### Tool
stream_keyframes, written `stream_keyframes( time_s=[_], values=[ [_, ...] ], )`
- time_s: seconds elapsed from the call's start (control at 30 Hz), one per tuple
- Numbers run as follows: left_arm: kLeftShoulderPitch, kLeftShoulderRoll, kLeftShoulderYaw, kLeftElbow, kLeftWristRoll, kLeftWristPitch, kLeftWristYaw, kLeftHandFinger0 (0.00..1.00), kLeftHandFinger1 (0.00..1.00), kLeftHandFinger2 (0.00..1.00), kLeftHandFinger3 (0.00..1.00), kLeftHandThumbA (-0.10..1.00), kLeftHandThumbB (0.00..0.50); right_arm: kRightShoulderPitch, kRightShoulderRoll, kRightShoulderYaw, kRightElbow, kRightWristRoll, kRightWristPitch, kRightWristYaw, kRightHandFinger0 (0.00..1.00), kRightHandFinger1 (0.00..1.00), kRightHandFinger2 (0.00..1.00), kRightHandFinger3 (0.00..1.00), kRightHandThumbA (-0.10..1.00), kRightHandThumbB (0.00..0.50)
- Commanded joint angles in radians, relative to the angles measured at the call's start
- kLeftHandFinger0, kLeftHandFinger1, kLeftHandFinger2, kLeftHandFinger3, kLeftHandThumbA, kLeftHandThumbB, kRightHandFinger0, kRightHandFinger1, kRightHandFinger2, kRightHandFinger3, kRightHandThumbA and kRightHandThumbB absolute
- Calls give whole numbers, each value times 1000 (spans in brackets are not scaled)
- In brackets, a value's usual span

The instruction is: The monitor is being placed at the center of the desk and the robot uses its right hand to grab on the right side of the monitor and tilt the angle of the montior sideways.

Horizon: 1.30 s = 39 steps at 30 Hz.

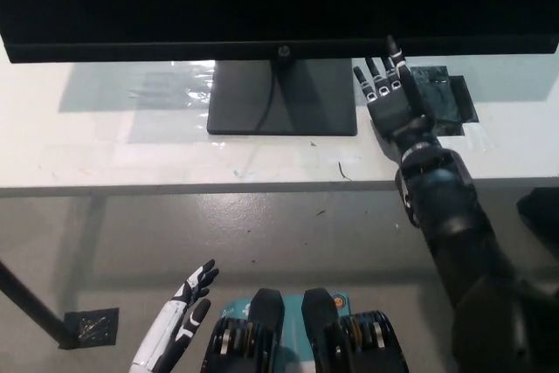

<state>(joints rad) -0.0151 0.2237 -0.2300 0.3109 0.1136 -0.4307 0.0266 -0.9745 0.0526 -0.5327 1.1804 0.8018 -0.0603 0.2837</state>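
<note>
Monitor (279,2) standing across the back of the white desk (105,155), dark screen filling the top of the head view, lower bezel running nearly edge to edge with a small logo at its middle. Square dark base (281,98) planted on the desk just below the logo, roughly central, cable (266,102) curling down across it. Black right hand (390,98) raised over the desk to the right of the base, fingers spread and pointing up toward the bezel, gripping nothing; tip of the longest finger (392,45) right at the bottom edge of the screen, contact impossible to judge from this angle. Black forearm (445,207) rising from the bottom right, crossing the desk's front edge. Dark patch of tape or film (445,98) lying on the desk just behind and right of that hand. Scuffs and small marks scattered on the desktop in front of the base. White left hand (179,325) resting low at the lower left, well short of the desk, above the grey floor, fingers loose and apart, empty. Black desk leg (31,303) slanting at far left.
</note>
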Motion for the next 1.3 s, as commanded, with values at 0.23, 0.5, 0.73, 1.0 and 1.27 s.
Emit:
stream_keyframes(
  time_s=[0.23,0.5,0.73,1.0,1.27],
  values=[
    [-18,14,0,-6,-8,-39,8,1000,1000,1000,1000,1000,334,649,116,347,-1156,-212,51,81,1000,1000,1000,1000,1000,379],
    [-17,14,0,-12,-10,-39,0,1000,1000,1000,1000,1000,332,848,111,427,-1329,-404,-208,151,1000,1000,1000,1000,1000,361],
    [-21,20,-3,-10,1,-39,5,1000,1000,1000,1000,1000,329,1041,156,485,-1529,-566,-410,209,1000,1000,1000,1000,1000,404],
    [-16,22,-7,-9,2,-39,6,1000,1000,1000,1000,1000,330,1137,190,488,-1617,-741,-410,218,1000,1000,1000,1000,1000,214],
    [-4,18,-5,-9,-7,-39,0,1000,1000,1000,1000,1000,337,1120,-34,715,-1401,-1056,-410,-304,1000,1000,1000,1000,1000,208]
  ],
)
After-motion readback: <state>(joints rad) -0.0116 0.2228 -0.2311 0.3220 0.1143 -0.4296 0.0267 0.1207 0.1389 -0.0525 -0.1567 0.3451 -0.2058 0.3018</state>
